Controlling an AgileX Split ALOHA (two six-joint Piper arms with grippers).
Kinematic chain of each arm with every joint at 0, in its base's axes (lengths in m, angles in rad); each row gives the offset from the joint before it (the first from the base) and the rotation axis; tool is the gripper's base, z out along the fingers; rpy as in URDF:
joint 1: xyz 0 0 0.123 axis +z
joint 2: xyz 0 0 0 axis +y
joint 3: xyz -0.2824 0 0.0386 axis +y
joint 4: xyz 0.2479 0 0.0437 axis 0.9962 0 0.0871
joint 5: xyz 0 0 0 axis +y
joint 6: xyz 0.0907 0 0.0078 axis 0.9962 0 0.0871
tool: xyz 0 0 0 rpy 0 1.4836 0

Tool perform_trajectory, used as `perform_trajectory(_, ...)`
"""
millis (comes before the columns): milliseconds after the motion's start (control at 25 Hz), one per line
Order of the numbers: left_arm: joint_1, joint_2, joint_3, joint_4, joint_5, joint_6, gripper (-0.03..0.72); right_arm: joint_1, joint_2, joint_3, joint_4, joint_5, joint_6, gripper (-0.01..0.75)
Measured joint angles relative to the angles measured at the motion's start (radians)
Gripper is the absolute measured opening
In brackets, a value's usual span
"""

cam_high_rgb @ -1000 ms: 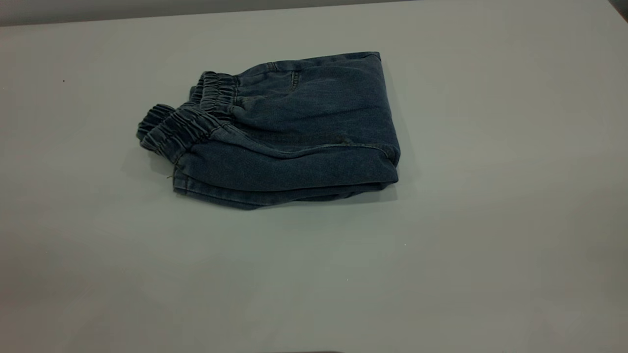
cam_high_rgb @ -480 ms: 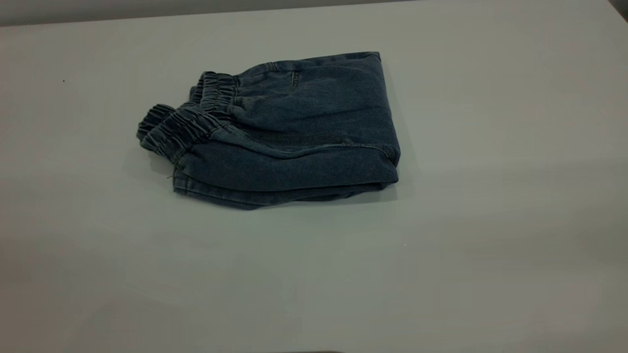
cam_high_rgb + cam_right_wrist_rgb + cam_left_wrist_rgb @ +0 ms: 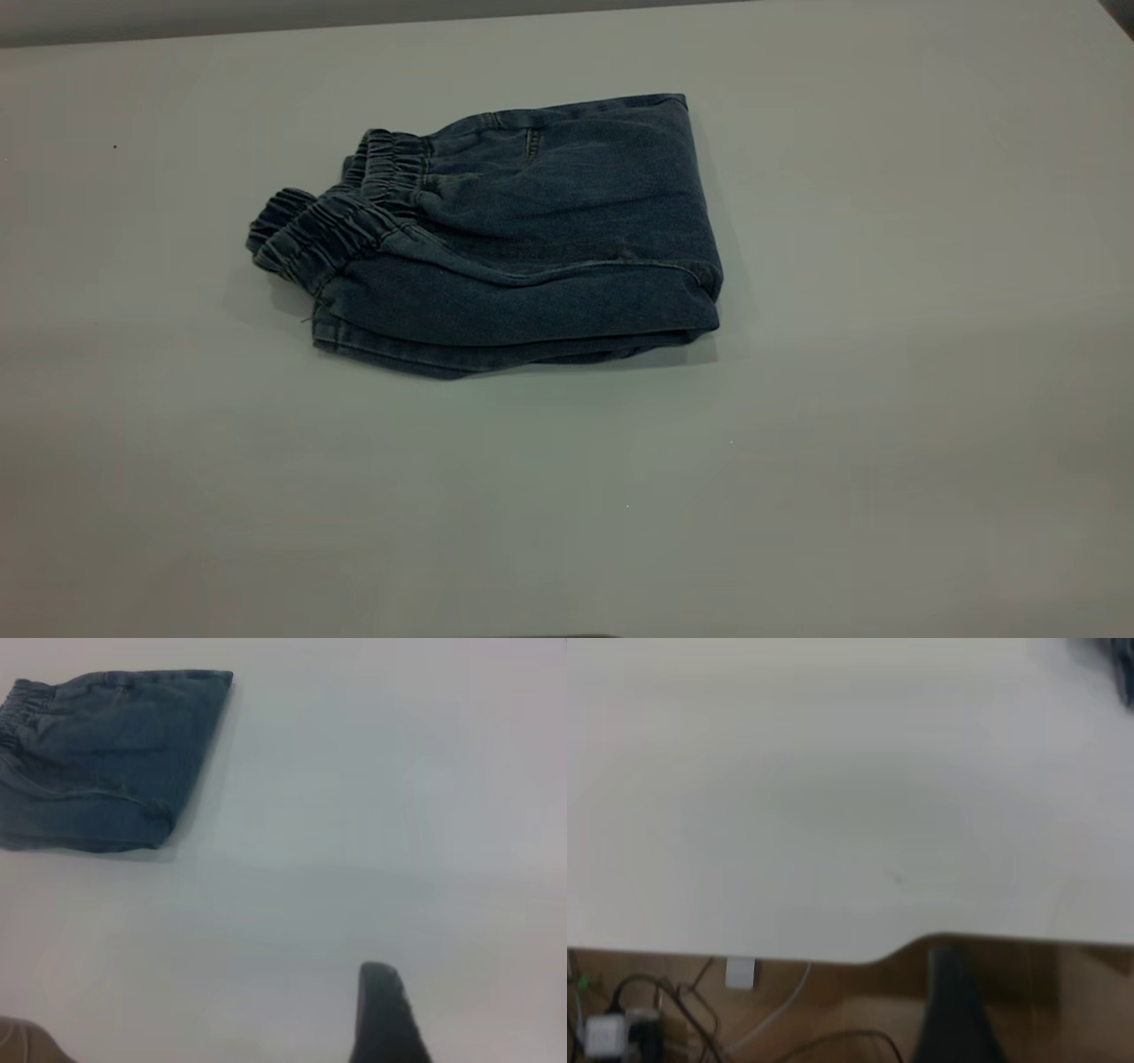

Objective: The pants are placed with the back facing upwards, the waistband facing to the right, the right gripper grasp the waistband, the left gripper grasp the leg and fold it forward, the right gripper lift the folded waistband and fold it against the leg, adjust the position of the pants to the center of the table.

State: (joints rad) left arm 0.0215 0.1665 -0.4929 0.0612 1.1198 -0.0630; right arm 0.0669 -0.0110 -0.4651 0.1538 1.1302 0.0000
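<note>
Between the earlier pictures and now, nothing visibly changed.

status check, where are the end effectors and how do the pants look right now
Both end effectors pulled back off the pants, one dark finger of each showing in its own wrist view. Pants folded, elastic waistband at left, lying on the table. Nothing in the way.

I see the folded short blue denim pants (image 3: 514,239) lying on the large plain white worktop (image 3: 886,399), toward its far side and a little left of centre. Their gathered elastic waistband (image 3: 341,217) points left, the folded edge right. Neither end effector is near them.
</note>
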Motion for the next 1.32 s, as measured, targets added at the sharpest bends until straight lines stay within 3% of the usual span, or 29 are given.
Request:
perform_trajectory(240, 0.0, -0.179, 0.0, 0.0, 0.005, 0.0, 0.443, 0.0, 0.0, 0.0, 0.002, 0.0, 0.0, 0.373)
perform_trajectory(1320, 0.0, -0.185, 0.0, 0.0, 0.012, 0.0, 0.443, 0.0, 0.0, 0.0, 0.002, 0.0, 0.0, 0.373)
